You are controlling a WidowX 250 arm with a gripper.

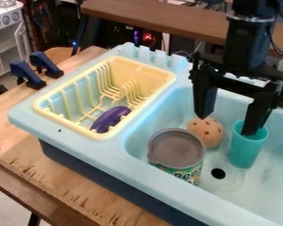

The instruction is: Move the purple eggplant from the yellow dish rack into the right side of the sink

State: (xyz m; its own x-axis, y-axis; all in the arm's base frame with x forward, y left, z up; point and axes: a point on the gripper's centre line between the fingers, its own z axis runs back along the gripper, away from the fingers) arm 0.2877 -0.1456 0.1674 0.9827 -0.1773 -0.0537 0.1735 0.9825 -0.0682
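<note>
Left, a purple toy (111,119) lies in the yellow rack (67,126). In the sink (135,143), the can (177,148) and ball (207,132) sit left of the cup (248,150). The claw (226,126), open and empty, seems at the aligning stage; a cup grasp calls for straddling its rim.

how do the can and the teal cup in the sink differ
The can is wider than the cup. The can has a closed grey top, while the cup is open. The can wears a printed, partly green label, while the cup is plain teal. Both sit in the sink.
</note>
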